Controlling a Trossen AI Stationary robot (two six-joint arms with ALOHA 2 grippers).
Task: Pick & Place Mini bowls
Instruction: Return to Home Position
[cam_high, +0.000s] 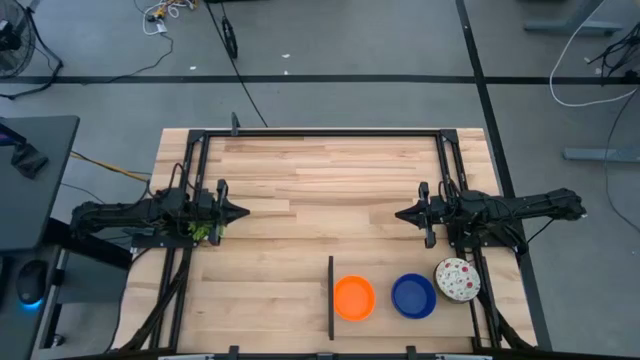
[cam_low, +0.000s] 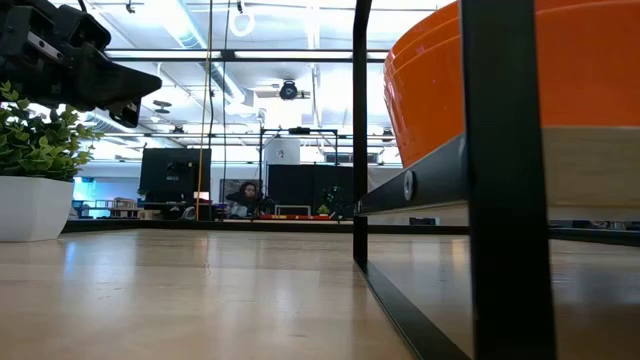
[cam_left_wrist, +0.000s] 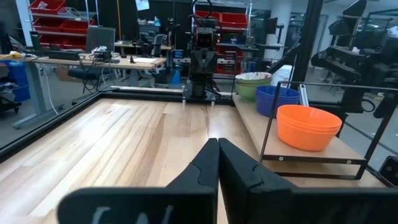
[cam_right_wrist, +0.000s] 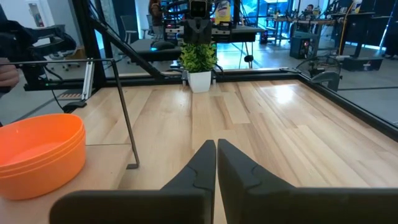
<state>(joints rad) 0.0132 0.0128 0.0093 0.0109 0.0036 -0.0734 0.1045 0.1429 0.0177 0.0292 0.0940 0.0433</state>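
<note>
Three stacks of mini bowls stand in a row on a low raised wooden shelf at the table's near right: orange (cam_high: 354, 298), blue (cam_high: 413, 296), and white with red speckles (cam_high: 456, 279). The left wrist view shows the orange stack (cam_left_wrist: 309, 126), the blue stack (cam_left_wrist: 278, 99) and the speckled stack (cam_left_wrist: 253, 84). The orange stack (cam_low: 560, 70) fills the low view's right. My left gripper (cam_high: 240, 211) hovers shut over the table's left side. My right gripper (cam_high: 400, 213) hovers shut on the right, far of the bowls. The two tips face each other.
A small potted plant (cam_high: 203, 230) in a white pot (cam_low: 30, 205) stands under my left arm. A black wire frame (cam_high: 331, 298) borders the shelf's left end, with its post (cam_right_wrist: 124, 112) beside the orange bowls (cam_right_wrist: 40, 152). Bare wood (cam_high: 320, 190) lies between the grippers.
</note>
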